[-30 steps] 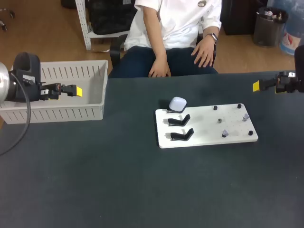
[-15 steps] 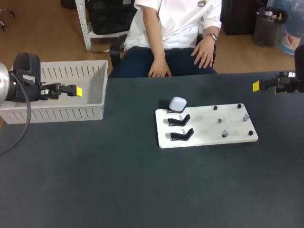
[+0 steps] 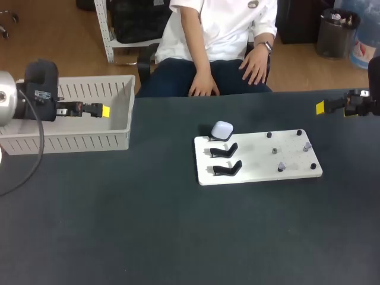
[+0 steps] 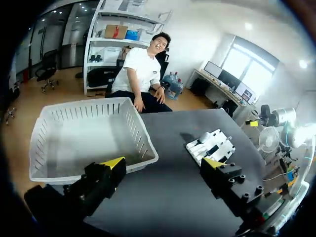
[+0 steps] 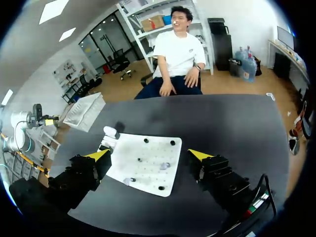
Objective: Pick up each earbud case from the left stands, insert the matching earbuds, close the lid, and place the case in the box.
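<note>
Reaching for the earbud case (image 3: 222, 130) looks like the risky part. It is a small, rounded, smooth shell propped at a tilt on the rearmost of three black stands (image 3: 224, 151) at the left end of a white board (image 3: 258, 160). A pinch that lands off-centre could squirt it out or tip it onto the table (image 3: 178, 237). The two empty stands sit just beside it, so a finger coming in low may snag one and drag the whole board. The earbuds (image 3: 281, 167) appear to be tiny pieces at the board's right end, too small to make out well, and a careless sweep could scatter them.

Neither hand is near the case. The left hand (image 4: 163, 165) is released, fingers spread wide with nothing between them. It hangs over the white box (image 3: 89, 141) at the table's left, and the case lies well apart, ahead and off to its right. The right hand (image 5: 148, 155) is also spread and empty, at the table's right edge. From it the board lies ahead, with the case (image 5: 109, 131) at its far corner.
</note>
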`<move>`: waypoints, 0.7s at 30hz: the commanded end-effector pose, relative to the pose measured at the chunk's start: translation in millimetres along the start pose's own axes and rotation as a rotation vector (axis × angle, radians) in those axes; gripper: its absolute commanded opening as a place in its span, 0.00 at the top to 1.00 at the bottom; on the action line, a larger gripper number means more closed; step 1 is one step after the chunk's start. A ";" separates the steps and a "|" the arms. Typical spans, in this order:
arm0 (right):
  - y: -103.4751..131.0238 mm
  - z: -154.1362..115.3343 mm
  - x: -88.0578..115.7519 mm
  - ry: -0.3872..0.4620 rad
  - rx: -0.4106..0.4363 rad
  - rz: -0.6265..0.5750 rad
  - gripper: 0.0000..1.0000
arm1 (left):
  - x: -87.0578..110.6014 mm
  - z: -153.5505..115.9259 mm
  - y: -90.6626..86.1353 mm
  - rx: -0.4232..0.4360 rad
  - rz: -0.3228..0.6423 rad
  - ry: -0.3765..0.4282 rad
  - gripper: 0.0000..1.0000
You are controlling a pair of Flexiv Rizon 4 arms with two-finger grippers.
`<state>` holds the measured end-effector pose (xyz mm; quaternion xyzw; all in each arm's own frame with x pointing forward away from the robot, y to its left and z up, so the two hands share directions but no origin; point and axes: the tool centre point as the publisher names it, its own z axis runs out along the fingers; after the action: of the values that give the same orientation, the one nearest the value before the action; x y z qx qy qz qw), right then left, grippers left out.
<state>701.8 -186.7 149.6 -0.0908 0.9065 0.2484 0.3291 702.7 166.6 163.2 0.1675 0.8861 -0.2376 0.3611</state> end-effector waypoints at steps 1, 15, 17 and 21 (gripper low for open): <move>0.2 0.1 0.1 0.000 0.002 0.000 0.00 | 2.0 9.3 2.0 0.392 0.408 -0.294 0.00; 0.2 0.1 0.1 0.000 0.002 0.000 0.00 | -3.2 25.3 -22.9 0.441 0.599 -0.295 0.00; 0.2 0.1 0.1 0.000 0.002 0.000 0.00 | -3.2 25.3 -22.9 0.441 0.599 -0.295 0.00; 0.2 0.1 0.1 0.000 0.002 0.000 0.00 | -3.2 25.3 -22.9 0.441 0.599 -0.295 0.00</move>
<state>701.8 -186.6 149.6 -0.0908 0.9065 0.2483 0.3291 707.3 126.8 157.5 0.4531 0.7418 -0.2323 0.4364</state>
